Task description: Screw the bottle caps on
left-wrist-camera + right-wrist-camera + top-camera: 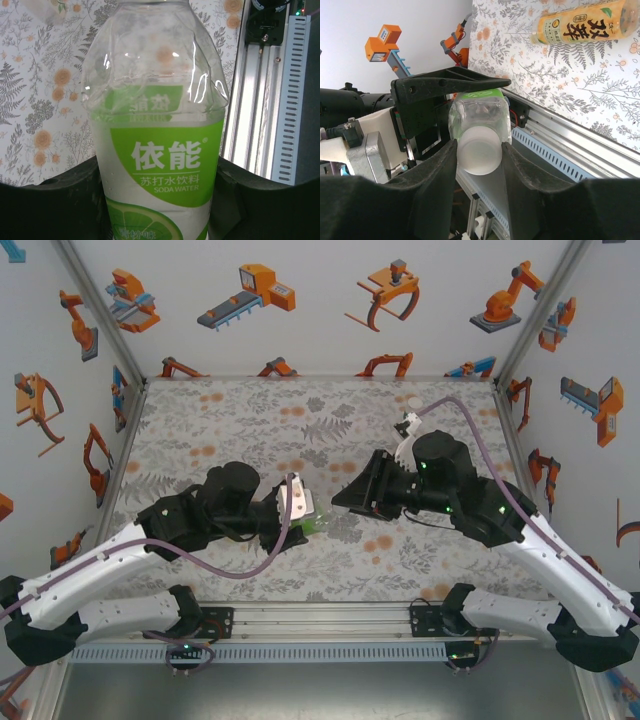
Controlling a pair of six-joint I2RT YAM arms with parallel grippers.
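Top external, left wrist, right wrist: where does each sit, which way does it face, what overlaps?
Top external: above and behind the bases, looking down on the floral table; both arms show.
Left wrist: on the left gripper, looking along its fingers at the clear bottle it clamps.
Right wrist: on the right gripper, facing the left arm; its fingers pinch the whitish cap at that bottle's mouth; amber bottle lies beyond.
Shared: both wrist views show the clear bottle.

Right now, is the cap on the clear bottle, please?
On: the whitish cap covers the mouth of the clear bottle; tightness, cannot tell.
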